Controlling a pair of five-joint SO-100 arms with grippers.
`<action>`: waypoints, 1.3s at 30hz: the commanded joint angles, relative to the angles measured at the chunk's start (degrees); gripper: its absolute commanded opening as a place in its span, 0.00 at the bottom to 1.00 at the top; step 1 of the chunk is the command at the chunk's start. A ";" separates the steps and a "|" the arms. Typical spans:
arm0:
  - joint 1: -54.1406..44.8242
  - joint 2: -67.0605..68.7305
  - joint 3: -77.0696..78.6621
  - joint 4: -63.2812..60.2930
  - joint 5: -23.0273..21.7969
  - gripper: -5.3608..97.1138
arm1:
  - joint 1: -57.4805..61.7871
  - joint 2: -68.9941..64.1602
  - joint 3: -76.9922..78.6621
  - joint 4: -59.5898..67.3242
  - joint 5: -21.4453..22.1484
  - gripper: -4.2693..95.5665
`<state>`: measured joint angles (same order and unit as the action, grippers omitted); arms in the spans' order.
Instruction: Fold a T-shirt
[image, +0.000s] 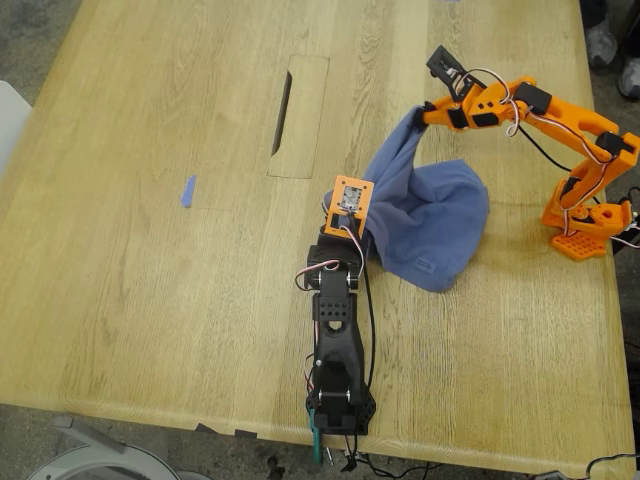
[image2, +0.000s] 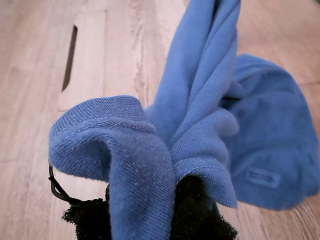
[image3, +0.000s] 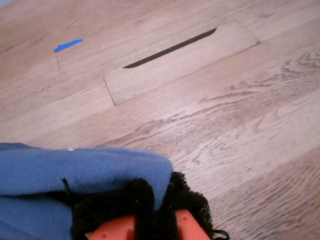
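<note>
T-shirt (image: 430, 215): a slate-blue bunch on the tabletop (image: 150, 300), toward the exterior view's right; two parts are lifted, the rest sags in a heap between the arms.
My first pincer (image2: 175, 200): on the black arm, clamped on a ribbed hem of the cloth, which drapes over the black padded tips.
My second pincer (image3: 150, 210): on the orange arm, closed on a fold of the blue cloth, raised above the wood.
Step in hand: I judge it is the spreading before any fold; the shirt is not yet flat.
Next move: it probably calls for drawing the two grips apart and lowering the cloth smoothly.
Views: the first wrist view shows a small sewn label (image2: 261, 177); the second wrist view shows the tabletop slot (image3: 170, 48) and a blue scrap (image3: 68, 45), not the heap.
</note>
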<state>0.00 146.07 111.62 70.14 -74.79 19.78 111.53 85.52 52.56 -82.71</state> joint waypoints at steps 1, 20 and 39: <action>2.55 6.15 -5.10 3.60 -0.18 0.05 | 1.49 6.68 1.76 2.46 0.00 0.04; 23.20 2.99 -3.34 4.92 -0.88 0.05 | -1.23 30.32 28.74 7.03 0.62 0.04; 43.07 -5.89 13.27 -18.63 -4.83 0.05 | -5.45 66.45 62.58 13.01 1.32 0.05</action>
<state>42.28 140.98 124.72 57.39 -78.75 14.68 175.52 147.13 65.30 -81.65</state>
